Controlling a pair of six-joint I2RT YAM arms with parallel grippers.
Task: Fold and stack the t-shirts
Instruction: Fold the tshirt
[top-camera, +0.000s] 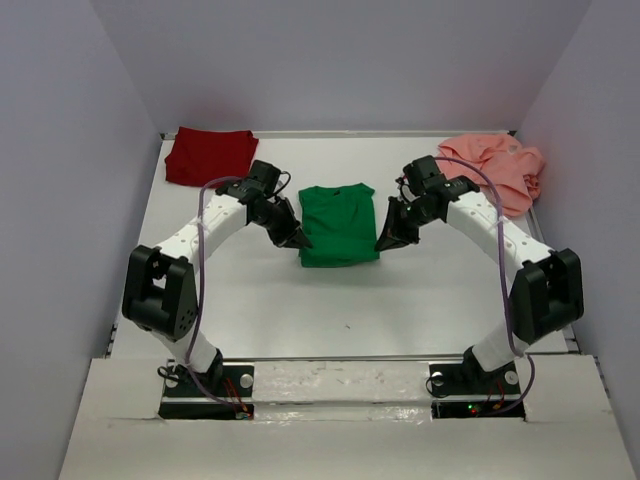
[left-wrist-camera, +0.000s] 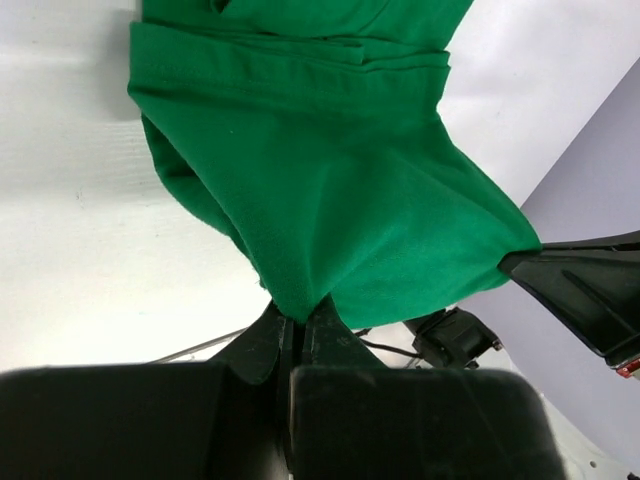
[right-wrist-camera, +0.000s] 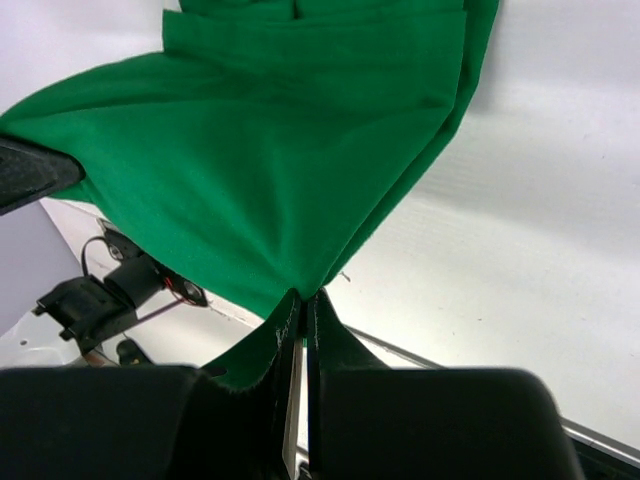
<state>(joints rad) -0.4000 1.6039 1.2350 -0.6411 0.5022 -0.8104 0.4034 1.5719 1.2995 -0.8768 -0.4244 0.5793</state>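
Left pincer (top-camera: 299, 241) and right pincer (top-camera: 384, 243) each clamp a near corner of the green shirt (top-camera: 338, 215), which runs away from them across the desk (top-camera: 300, 300), so I'd fold forward.

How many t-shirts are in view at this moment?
3. The green t-shirt is central, its near corners pinched by the left gripper and right gripper; the dark red t-shirt sits far left, the salmon pink t-shirt far right. None looks hidden.
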